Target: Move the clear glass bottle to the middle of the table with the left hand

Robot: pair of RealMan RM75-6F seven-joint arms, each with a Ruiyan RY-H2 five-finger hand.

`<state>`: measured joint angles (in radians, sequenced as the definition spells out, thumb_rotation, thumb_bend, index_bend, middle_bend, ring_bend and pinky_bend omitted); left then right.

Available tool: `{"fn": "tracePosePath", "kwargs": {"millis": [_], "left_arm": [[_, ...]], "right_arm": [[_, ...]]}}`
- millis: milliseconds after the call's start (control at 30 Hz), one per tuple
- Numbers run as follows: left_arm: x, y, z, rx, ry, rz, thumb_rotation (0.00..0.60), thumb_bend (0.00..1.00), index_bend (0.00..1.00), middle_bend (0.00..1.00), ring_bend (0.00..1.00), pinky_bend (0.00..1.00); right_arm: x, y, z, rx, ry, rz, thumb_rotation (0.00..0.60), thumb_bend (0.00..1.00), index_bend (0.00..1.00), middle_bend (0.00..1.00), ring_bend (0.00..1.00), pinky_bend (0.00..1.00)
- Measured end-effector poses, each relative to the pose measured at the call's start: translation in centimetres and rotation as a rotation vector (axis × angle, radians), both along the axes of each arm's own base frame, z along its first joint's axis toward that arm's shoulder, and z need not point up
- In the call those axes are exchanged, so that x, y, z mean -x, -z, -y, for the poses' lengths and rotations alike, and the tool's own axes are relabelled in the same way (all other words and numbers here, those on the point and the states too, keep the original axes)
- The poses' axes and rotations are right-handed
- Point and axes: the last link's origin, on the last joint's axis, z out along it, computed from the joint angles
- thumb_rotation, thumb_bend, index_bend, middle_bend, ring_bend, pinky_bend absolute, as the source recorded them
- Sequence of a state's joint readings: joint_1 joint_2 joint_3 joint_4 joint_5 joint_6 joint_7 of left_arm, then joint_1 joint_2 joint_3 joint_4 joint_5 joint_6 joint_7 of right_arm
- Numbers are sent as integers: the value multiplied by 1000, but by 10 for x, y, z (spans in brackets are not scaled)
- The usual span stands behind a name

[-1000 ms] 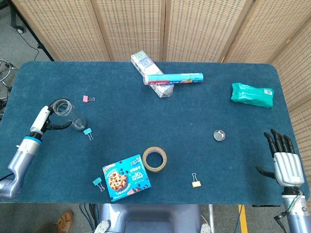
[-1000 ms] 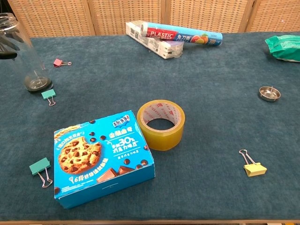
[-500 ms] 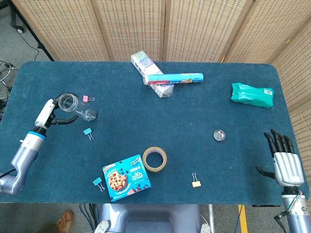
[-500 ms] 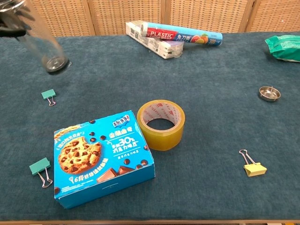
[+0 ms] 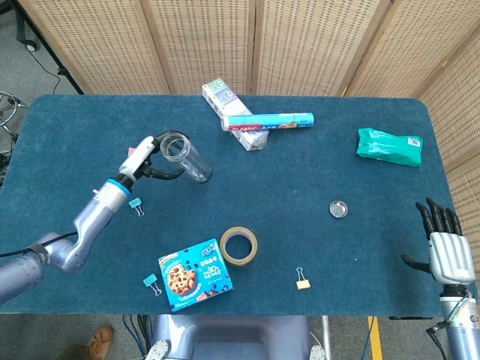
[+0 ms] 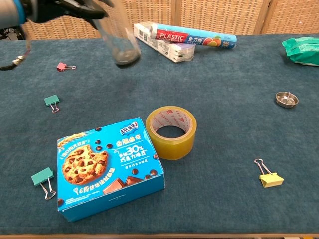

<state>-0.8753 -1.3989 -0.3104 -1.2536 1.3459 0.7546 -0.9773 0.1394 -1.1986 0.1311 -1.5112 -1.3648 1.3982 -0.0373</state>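
Head view. Left of centre: left hand (image 5: 147, 160) gripping the clear glass bottle (image 5: 185, 157) near its open mouth, dark fingers (image 5: 166, 173) curled around the neck. Bottle tilted, base toward the frame's middle, apparently lifted off the blue table (image 5: 315, 180). Just left of the hand, partly hidden, a pink binder clip (image 5: 132, 151); below it beside the forearm, a teal binder clip (image 5: 136, 204). Upper centre: a white carton (image 5: 222, 97) with a plastic wrap roll (image 5: 270, 121) lying across it. Upper right: a green packet (image 5: 388, 145). Right of centre: a small metal dish (image 5: 339, 208). Lower centre: a tape roll (image 5: 238, 244), just left of it a blue cookie box (image 5: 195, 274), further left a second teal clip (image 5: 151, 282), to the right a yellow binder clip (image 5: 302, 281). Bottom right corner: right hand (image 5: 447, 252), holding nothing, fingers straight and spread, pointing up-frame.

Chest view. Top left: left hand (image 6: 75, 9) blurred, wrapped around the bottle (image 6: 118, 35), whose base hangs down and right, clear of the cloth. Cookie box (image 6: 106, 168) at lower left, tape roll (image 6: 171, 131) touching or nearly touching its upper right corner. Pink clip (image 6: 64, 66) and teal clip (image 6: 52, 101) along the left side, the other teal clip (image 6: 43, 178) lower left. Wrap roll (image 6: 195, 37) top centre, dish (image 6: 286, 99) at right, yellow clip (image 6: 269, 178) lower right.
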Motion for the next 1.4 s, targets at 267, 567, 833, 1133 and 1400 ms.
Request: {"fn": "tracePosePath", "kwargs": {"millis": [267,567,833,1133,1400], "left_arm": [[-35,37,2,55,57,-51,600,359,425,278,288,420],[-39,59,11,58,87,-113,600,357,425,278,287,420],[-44,70,18,57,91,-112,600,345,397,275,256,420],[-44,75,23,112,98,-154,600,288,99,19,0,207],[-45,72,27,117,108,-141,600,258,0,0,0,100]], "right_arm": [[7,-3,1,7,27,2,600,0,0,0,0,0],[8,-6,0,10,30,4,600,0,0,0,0,0],[7,-6,0,9,27,5,600,0,0,0,0,0],[7,-7,1,10,26,12,600,0,0,0,0,0],[6,-6,0,5,20,8,600,0,0,0,0,0]]}}
